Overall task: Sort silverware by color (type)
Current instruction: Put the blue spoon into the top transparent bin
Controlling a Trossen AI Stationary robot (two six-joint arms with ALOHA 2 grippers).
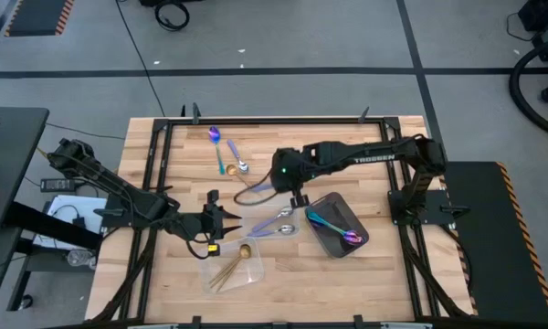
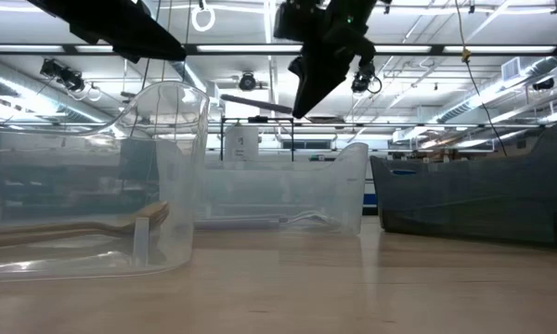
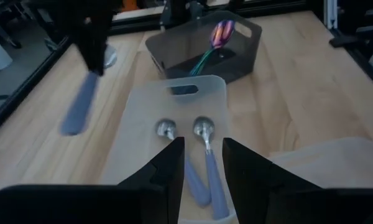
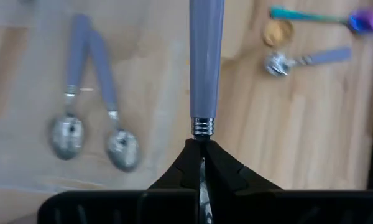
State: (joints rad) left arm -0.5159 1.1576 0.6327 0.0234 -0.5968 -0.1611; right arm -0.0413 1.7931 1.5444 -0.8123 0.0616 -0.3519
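Note:
My right gripper (image 1: pixel 298 198) hangs above the table's middle, shut on a silver spoon with a lavender handle (image 1: pixel 256 193). Below it, two more such spoons (image 3: pixel 202 132) lie in a clear container (image 3: pixel 143 106). My left gripper (image 1: pixel 224 219) stands open just left of that container, with nothing between its fingers (image 3: pixel 174 163). Iridescent utensils (image 1: pixel 333 224) lie in the dark tray (image 1: pixel 347 245). Gold utensils (image 1: pixel 228 268) lie in a second clear container at the near side. Several loose pieces (image 1: pixel 226 153) lie flat on the table toward the far edge. My right gripper pinches the spoon between its two fingers at the metal neck (image 4: pixel 202 130), just past the handle's ferrule; the bowl end is hidden between the fingers. The fingers slant down from above. The lavender handle (image 4: pixel 206 62) sticks out beyond the fingertips toward the table's left, lifted clear.
A black metal frame (image 1: pixel 155 155) runs around the wooden tabletop. The dark tray stands right of the middle and the two clear containers (image 2: pixel 93 213) sit toward the near edge. Bare wood lies at the near right and the far right.

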